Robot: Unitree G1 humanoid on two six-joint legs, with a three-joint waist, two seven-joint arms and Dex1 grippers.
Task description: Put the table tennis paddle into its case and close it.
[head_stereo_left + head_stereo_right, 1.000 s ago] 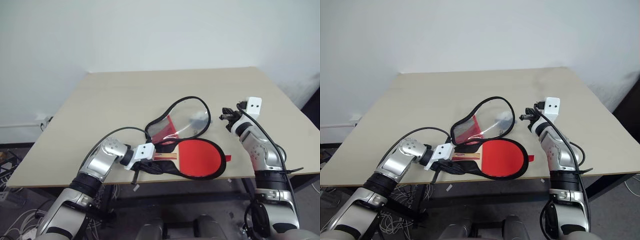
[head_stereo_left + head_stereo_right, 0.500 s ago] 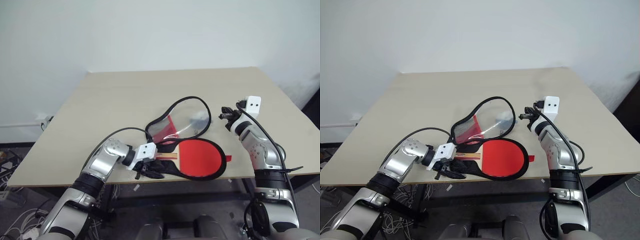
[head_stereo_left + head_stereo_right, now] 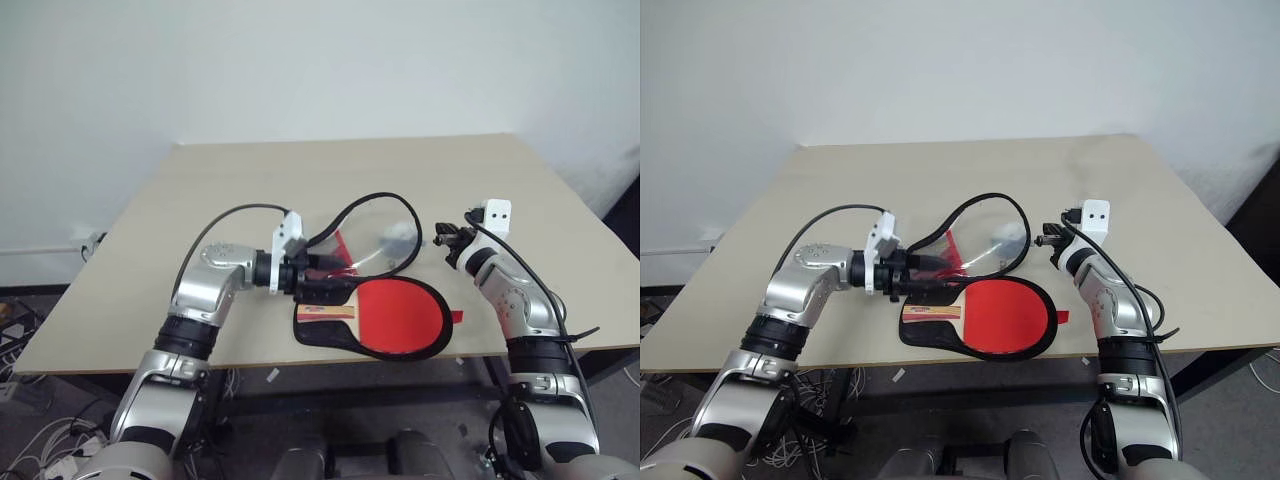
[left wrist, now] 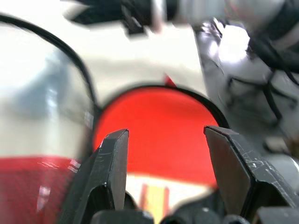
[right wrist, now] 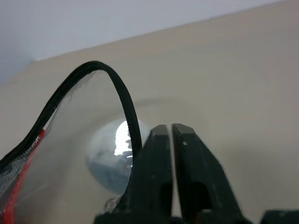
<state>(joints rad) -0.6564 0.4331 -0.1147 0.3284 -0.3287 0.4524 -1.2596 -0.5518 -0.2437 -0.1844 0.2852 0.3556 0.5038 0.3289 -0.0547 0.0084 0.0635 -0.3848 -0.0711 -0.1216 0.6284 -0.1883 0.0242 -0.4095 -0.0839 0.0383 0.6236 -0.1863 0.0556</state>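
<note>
Red rubber faces up on the round table tennis paddle (image 3: 398, 316), which you can see lying in the lower half of the soft black-edged case (image 3: 345, 335) near the front edge of the pale wooden table (image 3: 250, 180). Your left gripper (image 3: 325, 281) hangs just above the striped wooden handle with its fingers (image 4: 110, 168) spread and empty. Your right gripper (image 3: 441, 240) sits beside the case's raised clear flap (image 3: 375, 232), its fingers (image 5: 156, 163) nearly together with only a thin slit between them, holding nothing.
</note>
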